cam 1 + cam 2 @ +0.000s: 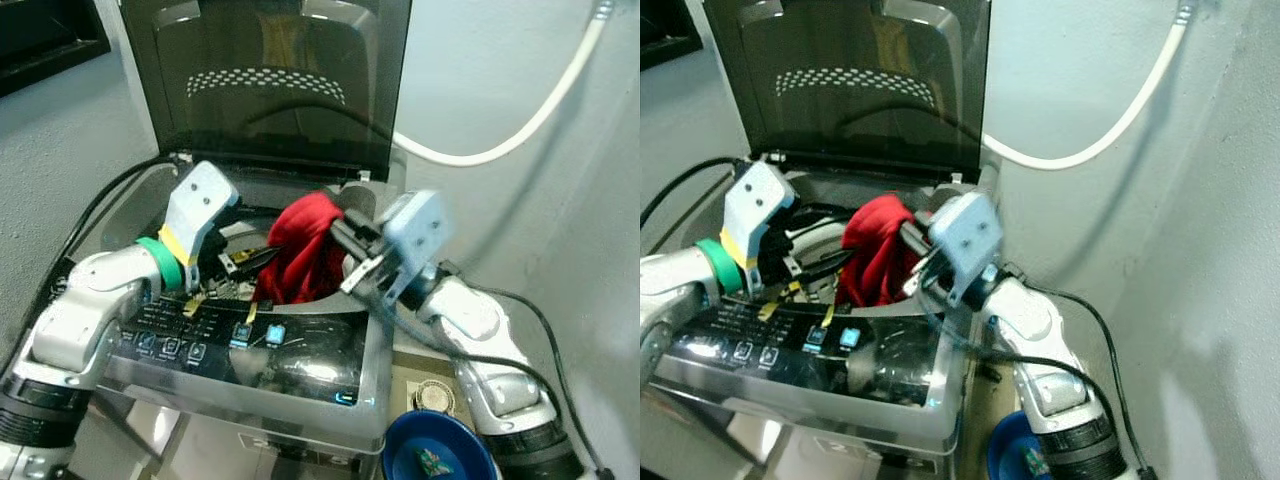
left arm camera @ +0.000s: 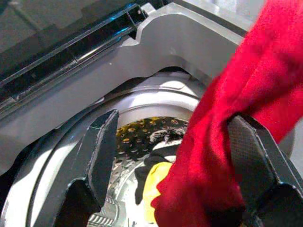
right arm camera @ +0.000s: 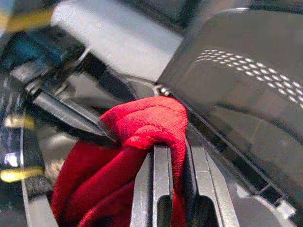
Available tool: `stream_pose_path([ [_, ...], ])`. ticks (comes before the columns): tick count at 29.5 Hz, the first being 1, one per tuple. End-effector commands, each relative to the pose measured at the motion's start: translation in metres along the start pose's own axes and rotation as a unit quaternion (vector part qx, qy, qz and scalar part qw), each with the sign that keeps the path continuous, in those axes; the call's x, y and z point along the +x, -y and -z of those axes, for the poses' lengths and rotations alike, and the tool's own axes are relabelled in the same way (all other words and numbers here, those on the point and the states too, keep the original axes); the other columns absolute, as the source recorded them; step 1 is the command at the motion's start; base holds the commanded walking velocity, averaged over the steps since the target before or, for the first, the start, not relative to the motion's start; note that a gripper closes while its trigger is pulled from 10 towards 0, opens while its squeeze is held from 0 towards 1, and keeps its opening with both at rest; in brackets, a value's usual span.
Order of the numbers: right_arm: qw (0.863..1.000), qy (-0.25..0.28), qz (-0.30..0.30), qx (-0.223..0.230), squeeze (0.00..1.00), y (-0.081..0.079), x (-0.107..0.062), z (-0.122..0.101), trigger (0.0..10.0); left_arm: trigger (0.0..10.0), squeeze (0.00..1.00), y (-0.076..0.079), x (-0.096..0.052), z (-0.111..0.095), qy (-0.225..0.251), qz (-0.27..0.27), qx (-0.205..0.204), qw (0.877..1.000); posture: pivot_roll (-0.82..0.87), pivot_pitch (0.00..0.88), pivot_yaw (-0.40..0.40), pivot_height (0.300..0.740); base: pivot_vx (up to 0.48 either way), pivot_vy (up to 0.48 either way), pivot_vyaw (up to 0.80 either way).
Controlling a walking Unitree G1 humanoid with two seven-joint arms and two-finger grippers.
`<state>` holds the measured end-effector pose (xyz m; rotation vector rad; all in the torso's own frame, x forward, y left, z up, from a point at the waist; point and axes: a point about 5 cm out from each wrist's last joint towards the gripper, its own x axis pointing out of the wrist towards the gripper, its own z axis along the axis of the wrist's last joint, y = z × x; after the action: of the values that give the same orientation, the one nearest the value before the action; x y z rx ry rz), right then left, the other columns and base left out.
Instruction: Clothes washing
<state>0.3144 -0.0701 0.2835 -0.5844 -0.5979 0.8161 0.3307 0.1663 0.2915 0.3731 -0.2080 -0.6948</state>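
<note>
Nearest the camera, at the lower right of the left eye view, sits a blue bowl (image 1: 437,450) with something small inside it, on a surface beside the washing machine (image 1: 370,350). Just beyond, the machine's glossy dark control panel (image 1: 200,335) runs across its front edge, with lit blue buttons and rows of pale lettering too small and blurred to read; no brand name can be made out. Above the panel is the open drum (image 2: 142,137), its perforated metal wall visible in the left wrist view, with a yellow item (image 2: 156,182) lying down inside. A red garment (image 1: 300,245) hangs bunched over the drum mouth. The right gripper (image 1: 350,240) reaches in from the right, its jaws closed narrowly on a fold at the top of the red garment, as the right wrist view shows. The left gripper (image 1: 250,262), on the arm with a green band (image 1: 160,262), comes from the left with jaws spread wide, the cloth against one finger. Behind stands the raised smoked lid (image 1: 265,80), and a white hose (image 1: 520,125) curves along the wall.
</note>
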Motion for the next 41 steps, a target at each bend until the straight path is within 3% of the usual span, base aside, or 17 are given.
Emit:
stream_pose_path([
  [1, 0.998, -0.002, -0.058, -0.036, 0.42, -0.009, 0.007, -0.003, 10.0, 10.0, 0.00, 0.001, -0.001, 0.004, -0.012, -0.002, -0.006, 1.000, -0.02, 0.134, 0.121, 0.740, 0.000, 0.000, 0.00],
  [2, 0.995, -0.001, -0.090, -0.036, 0.94, -0.014, 0.010, -0.004, 10.0, 10.0, 0.00, 0.002, -0.001, 0.005, -0.012, -0.002, -0.007, 1.000, -0.02, 0.132, 0.120, 0.740, 0.000, 0.000, 0.00],
  [6, 0.995, 0.001, -0.099, -0.031, 1.00, -0.016, 0.016, -0.006, 10.0, 10.0, 0.00, 0.004, 0.000, 0.004, -0.010, 0.000, -0.009, 1.000, -0.02, 0.130, 0.118, 0.740, 0.000, 0.000, 0.00],
  [12, 0.997, -0.024, -0.068, -0.031, 1.00, -0.019, 0.046, -0.005, 10.0, 10.0, 0.00, 0.008, 0.002, 0.004, -0.004, 0.001, -0.013, 1.000, -0.01, 0.126, 0.108, 0.740, 0.000, 0.000, 0.00],
  [20, 0.981, -0.076, -0.158, -0.088, 1.00, -0.025, 0.045, 0.004, 10.0, 10.0, 0.00, 0.007, 0.002, 0.020, -0.029, -0.029, -0.028, 0.999, -0.02, 0.129, 0.107, 0.740, 0.000, 0.000, 0.00],
  [21, 0.980, -0.077, -0.161, -0.088, 0.00, -0.023, 0.045, 0.004, 10.0, 10.0, 0.00, 0.005, 0.002, 0.022, -0.036, -0.040, -0.026, 0.998, -0.02, 0.129, 0.107, 0.740, 0.000, 0.000, 0.00],
  [24, 0.975, -0.099, -0.184, -0.076, 0.00, -0.010, 0.028, 0.013, 10.0, 10.0, 0.00, -0.024, -0.002, 0.030, -0.071, -0.159, 0.000, 0.985, -0.02, 0.135, 0.110, 0.740, 0.000, 0.000, 0.00],
  [25, 0.975, -0.099, -0.184, -0.076, 0.00, -0.010, 0.028, 0.013, 10.0, 10.0, 0.00, -0.024, -0.002, 0.030, -0.071, -0.159, 0.000, 0.985, -0.02, 0.135, 0.110, 0.740, 0.000, 0.000, 0.00],
  [26, 0.972, -0.107, -0.194, -0.078, 0.00, -0.007, 0.021, 0.018, 10.0, 10.0, 0.00, -0.037, -0.006, 0.033, -0.090, -0.213, 0.017, 0.973, -0.02, 0.135, 0.110, 0.740, 0.000, 0.000, 0.00],
  [27, 0.972, -0.107, -0.194, -0.078, 0.00, -0.007, 0.021, 0.018, 10.0, 10.0, 0.00, -0.037, -0.006, 0.033, -0.090, -0.213, 0.017, 0.973, -0.02, 0.135, 0.110, 0.740, 0.000, 0.000, 0.00],
  [29, 0.971, -0.113, -0.194, -0.075, 0.00, 0.002, 0.012, 0.021, 10.0, 10.0, 0.00, -0.058, -0.015, 0.033, -0.101, -0.288, 0.044, 0.951, -0.02, 0.137, 0.112, 0.740, 0.000, 0.000, 0.00],
  [31, 0.974, -0.110, -0.192, -0.057, 0.00, 0.009, 0.005, 0.021, 10.0, 10.0, 0.00, -0.075, -0.025, 0.027, -0.093, -0.335, 0.055, 0.936, -0.02, 0.142, 0.118, 0.740, 0.000, 0.000, 0.00],
  [32, 0.974, -0.110, -0.192, -0.057, 0.00, 0.009, 0.005, 0.021, 10.0, 10.0, 0.00, -0.075, -0.025, 0.027, -0.093, -0.335, 0.055, 0.936, -0.02, 0.142, 0.118, 0.740, 0.000, 0.000, 0.00],
  [33, 0.975, -0.103, -0.193, -0.041, 0.00, 0.014, -0.003, 0.020, 10.0, 10.0, 0.00, -0.085, -0.031, 0.020, -0.076, -0.354, 0.055, 0.930, -0.02, 0.143, 0.119, 0.740, 0.000, 0.000, 0.00],
  [38, 0.981, -0.088, -0.175, -0.004, 0.00, 0.024, -0.014, 0.017, 10.0, 10.0, 0.00, -0.092, -0.035, 0.003, -0.028, -0.344, 0.040, 0.938, -0.02, 0.144, 0.122, 0.740, 0.000, 0.000, 0.00],
  [39, 0.987, -0.077, -0.139, 0.013, 0.00, 0.032, -0.014, 0.017, 10.0, 10.0, 0.00, -0.089, -0.031, -0.007, 0.009, -0.319, 0.018, 0.948, -0.02, 0.145, 0.126, 0.740, 0.000, 0.000, 0.00],
  [41, 0.992, -0.066, -0.105, 0.032, 0.00, 0.038, -0.014, 0.017, 10.0, 10.0, 0.00, -0.084, -0.028, -0.015, 0.042, -0.290, -0.007, 0.956, -0.02, 0.145, 0.127, 0.740, 0.000, 0.000, 0.00],
])
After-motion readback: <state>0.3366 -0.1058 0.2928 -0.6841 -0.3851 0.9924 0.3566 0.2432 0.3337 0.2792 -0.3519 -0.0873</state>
